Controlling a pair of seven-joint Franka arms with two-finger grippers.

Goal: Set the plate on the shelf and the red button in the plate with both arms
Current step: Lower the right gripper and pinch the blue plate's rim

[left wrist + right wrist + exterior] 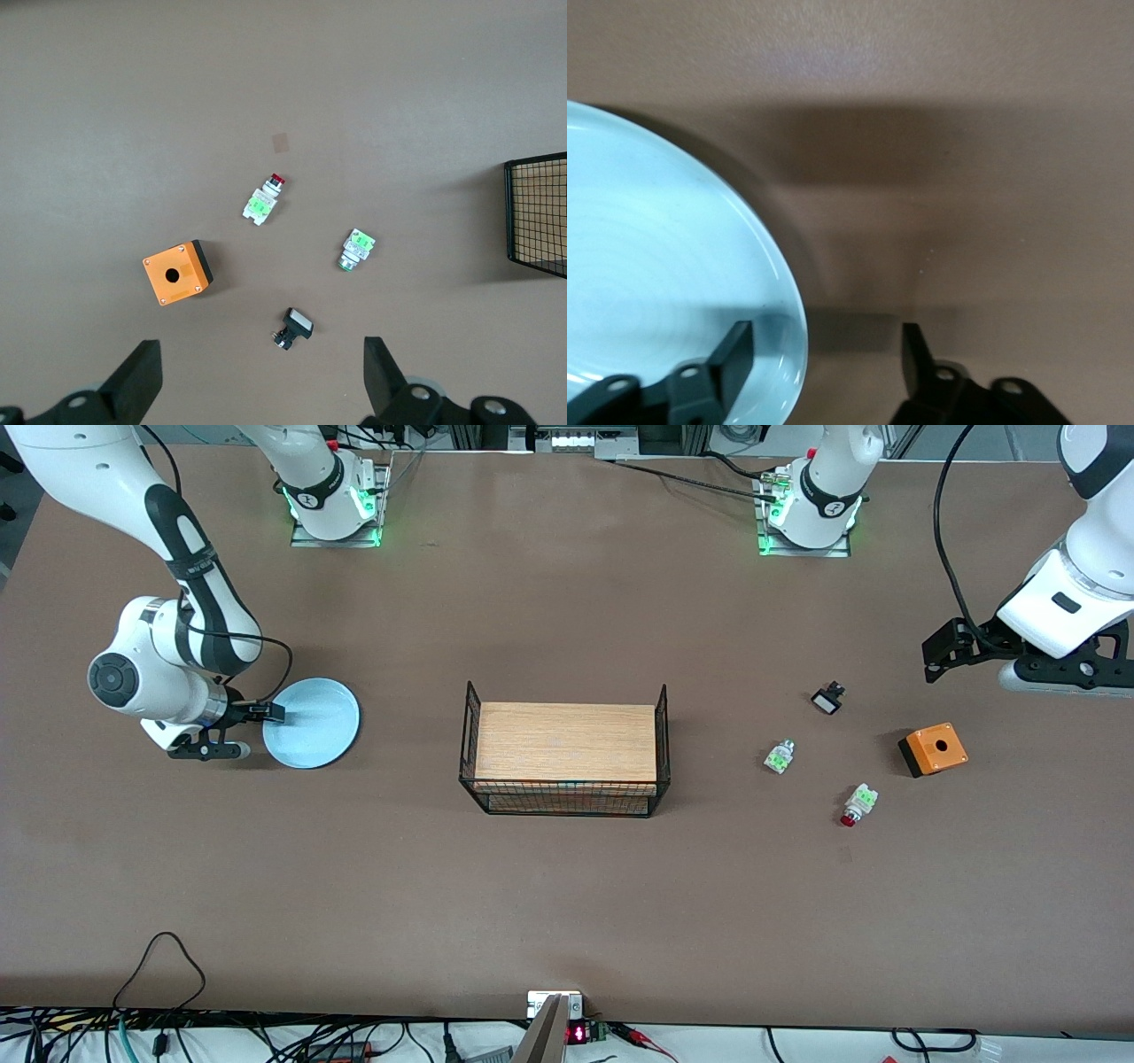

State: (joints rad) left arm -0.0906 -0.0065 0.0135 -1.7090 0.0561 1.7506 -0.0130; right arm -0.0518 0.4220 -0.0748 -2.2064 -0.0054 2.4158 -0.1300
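Right gripper (237, 731) is low at the pale blue plate (312, 723) toward the right arm's end, fingers spread wide astride its rim, one finger (731, 352) over the plate, the other outside, nothing clamped. Left gripper (257, 376) is up in the air, wide open and empty, near the orange box (935, 749). Red button (857, 805) lies on the table, nearer the front camera than the box.
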